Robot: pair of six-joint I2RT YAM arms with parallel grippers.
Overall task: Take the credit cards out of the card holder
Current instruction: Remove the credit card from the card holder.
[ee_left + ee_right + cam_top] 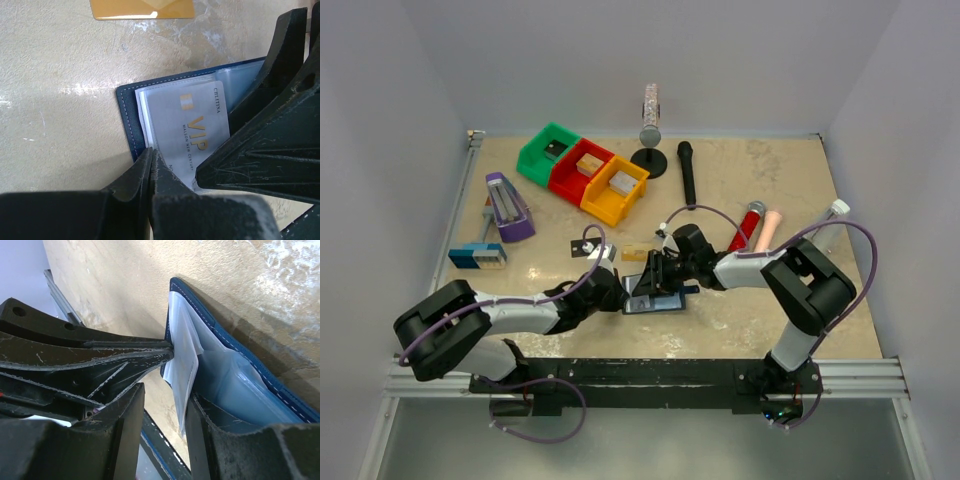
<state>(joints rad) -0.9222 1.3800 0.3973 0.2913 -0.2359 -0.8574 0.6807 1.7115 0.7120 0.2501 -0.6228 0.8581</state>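
Observation:
The dark blue card holder lies open at the middle of the table's near side, between both grippers. A silvery grey credit card marked VIP sits in its clear pocket. My left gripper is shut on the left edge of the card holder. My right gripper stands open astride the pale card leaf, one finger inside the blue card holder. A tan-gold card lies loose on the table just beyond, and a black card lies to its left.
Green, red and yellow bins stand at the back left. A purple block and a blue-grey block lie at the left. A black microphone, a red tube and a pink tube lie at the right.

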